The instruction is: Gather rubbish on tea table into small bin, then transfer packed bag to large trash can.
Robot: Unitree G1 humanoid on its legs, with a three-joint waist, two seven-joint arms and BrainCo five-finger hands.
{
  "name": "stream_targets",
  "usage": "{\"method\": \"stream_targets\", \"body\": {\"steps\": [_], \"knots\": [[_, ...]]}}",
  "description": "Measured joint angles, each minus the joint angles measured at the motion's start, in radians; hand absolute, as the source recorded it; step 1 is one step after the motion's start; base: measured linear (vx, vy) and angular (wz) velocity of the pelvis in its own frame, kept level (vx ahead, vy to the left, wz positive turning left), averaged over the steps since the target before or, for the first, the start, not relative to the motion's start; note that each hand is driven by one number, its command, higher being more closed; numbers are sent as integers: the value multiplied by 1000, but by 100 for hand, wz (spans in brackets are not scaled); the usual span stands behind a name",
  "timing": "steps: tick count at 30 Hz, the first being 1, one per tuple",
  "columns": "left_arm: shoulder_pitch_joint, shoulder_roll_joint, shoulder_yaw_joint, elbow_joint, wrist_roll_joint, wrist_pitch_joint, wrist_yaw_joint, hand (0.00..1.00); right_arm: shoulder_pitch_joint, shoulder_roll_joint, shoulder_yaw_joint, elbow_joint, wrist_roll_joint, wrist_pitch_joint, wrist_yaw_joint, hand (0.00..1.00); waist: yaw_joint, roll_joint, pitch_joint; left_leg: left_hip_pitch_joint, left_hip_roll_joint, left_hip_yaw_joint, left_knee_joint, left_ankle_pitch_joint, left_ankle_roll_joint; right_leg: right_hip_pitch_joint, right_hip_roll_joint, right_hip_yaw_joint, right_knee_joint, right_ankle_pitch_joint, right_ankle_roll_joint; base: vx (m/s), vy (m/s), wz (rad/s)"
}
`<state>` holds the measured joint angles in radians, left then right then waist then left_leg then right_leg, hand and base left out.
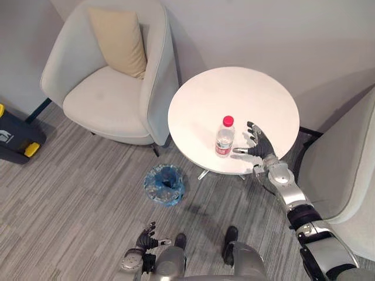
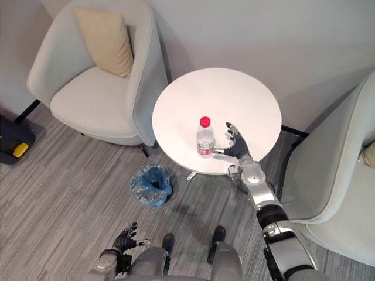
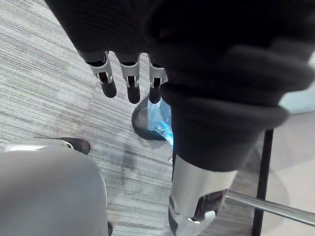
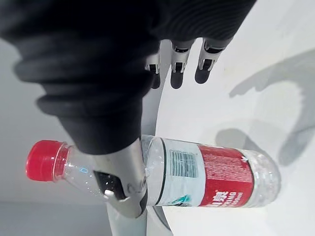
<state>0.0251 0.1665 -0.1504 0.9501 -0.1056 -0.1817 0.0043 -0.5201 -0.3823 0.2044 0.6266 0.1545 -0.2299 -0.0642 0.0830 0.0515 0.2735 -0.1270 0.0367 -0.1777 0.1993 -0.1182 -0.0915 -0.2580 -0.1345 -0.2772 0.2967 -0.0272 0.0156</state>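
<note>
Bottle [image 1: 224, 139]: clear, red cap, upright on the round white table [image 1: 234, 93], near its front edge. Right hand [image 1: 258, 145]: just beside the bottle, fingers straight and spread, thumb pointed toward it, gripping nothing. Small bin [image 1: 165, 184]: blue-lined, on the floor beside the table. Left hand [image 1: 145, 239]: low, fingers relaxed.

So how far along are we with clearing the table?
Early. Nothing looks done yet: the bottle stands upright on the table, the one piece of rubbish there. In hand: the right hand is open beside it, not closed on it. The left hand is idle low down. Left: grasp the bottle, drop it into the blue-lined small bin on the floor, then move the bag.
</note>
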Motion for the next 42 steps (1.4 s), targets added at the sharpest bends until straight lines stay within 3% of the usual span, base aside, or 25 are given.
{"method": "stream_targets", "body": {"steps": [6, 15, 16, 24, 32, 34, 38, 42], "knots": [[-18, 11, -4, -20, -16, -3, 4, 0, -108, -21, 22, 41, 15, 1, -1, 0, 18, 0, 54, -49, -13, -9, 45, -9, 12, -31, -14, -7, 31, -9, 8, -63, 12, 8], [-44, 14, -12, -21, -21, -3, 20, 0, -202, -24, 53, 108, 36, 10, -4, 0, 48, -1, 78, -98, -22, -10, 63, -10, 15, -80, -24, -3, 50, -5, 3, -6, 4, 1], [-44, 14, -12, -23, -23, -3, 20, 0, -219, -24, 56, 111, 36, 10, -7, 100, 49, -1, 81, -98, -22, -10, 64, -10, 15, -80, -24, -3, 50, -5, 3, 0, 0, 0], [-48, 13, -18, -51, -41, -4, 22, 0, -323, -28, 81, 198, 54, 15, -29, 100, 68, 2, 105, -101, -22, -11, 65, -10, 15, -81, -24, -3, 52, -6, 3, 0, 0, 0], [-52, 16, -17, -58, -42, -6, 23, 0, -348, -30, 80, 213, 81, 22, -28, 100, 68, 0, 130, -106, -23, -12, 77, -12, 17, -86, -25, -2, 67, -13, 2, 0, 0, 0], [-53, 16, -17, -59, -42, -6, 24, 0, -329, -37, 75, 169, 81, 22, -30, 100, 66, 0, 130, -105, -23, -10, 77, -12, 17, -86, -25, 0, 67, -13, 2, 5, 0, -2], [-53, 14, -14, -58, -40, -3, 25, 0, -196, -44, 35, -82, 76, 17, -46, 100, 60, -4, 129, -86, -21, 3, 76, -14, 19, -84, -20, 14, 64, -12, 2, 35, 2, -9], [-49, 14, -12, -56, -38, -2, 33, 0, -56, 9, 21, -249, 31, 13, -44, 100, 43, -20, 120, -60, -17, 27, 49, -16, 22, -68, -12, 37, 49, -9, 4, 28, 7, -20]]}}
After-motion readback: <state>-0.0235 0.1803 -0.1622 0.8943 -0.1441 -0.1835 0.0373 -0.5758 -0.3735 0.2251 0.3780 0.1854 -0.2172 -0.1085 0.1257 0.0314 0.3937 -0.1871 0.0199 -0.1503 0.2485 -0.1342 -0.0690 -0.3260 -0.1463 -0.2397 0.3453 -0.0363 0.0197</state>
